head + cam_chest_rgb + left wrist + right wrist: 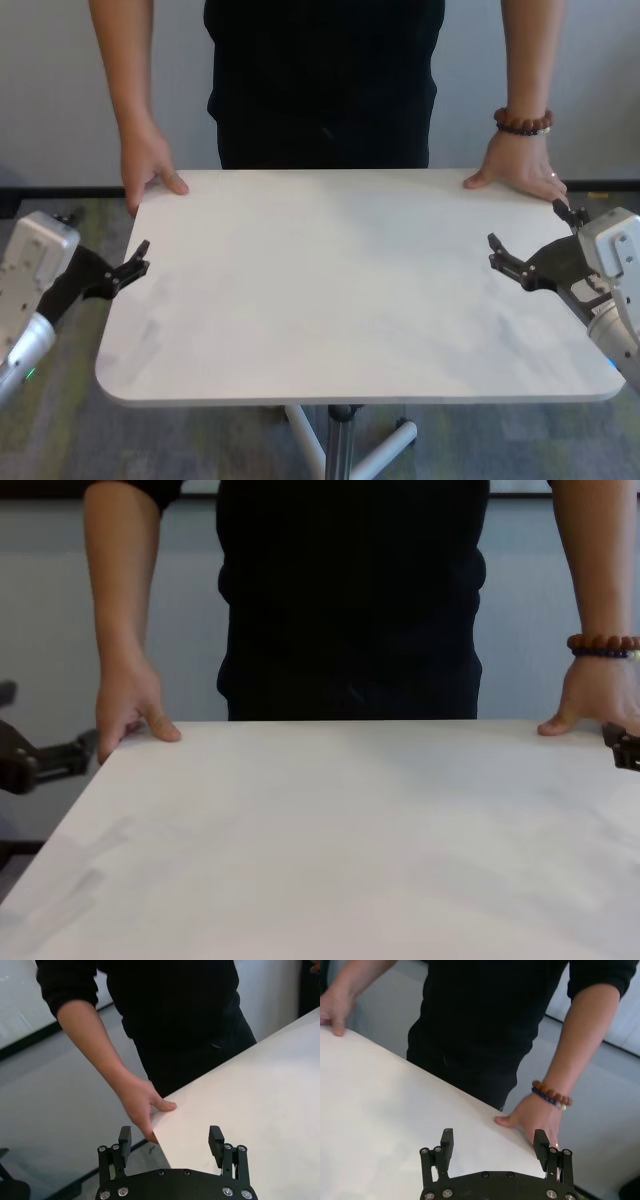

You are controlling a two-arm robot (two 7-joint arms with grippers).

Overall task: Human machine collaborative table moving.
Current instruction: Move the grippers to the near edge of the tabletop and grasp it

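Head view: the table (350, 290) fills the middle, its white top on a grey post (342, 440). The human (325, 80) stands at the far edge, one hand (150, 165) gripping the far left corner, the other hand (520, 170), with a bracelet (523, 122), on the far right corner. The left gripper (137, 262) sits at the left edge, the right gripper (530, 245) at the right edge; both are spread, one finger above the top.

Left wrist view: the left gripper is released, its fingers (216, 1140) straddling the left edge near the human's hand, holding nothing.

Right wrist view: the right gripper is likewise released, its fingers (447, 1141) astride the right edge beside the braceleted hand.

Chest view: the top runs toward the near edge; only the gripper tips show at either side.

The top looks stiff, smooth and likely slippery, and with a single post it may tip if lifted unevenly. The thin side edges, where the fingers already straddle, seem the sensible hold, clamped squarely and evenly.
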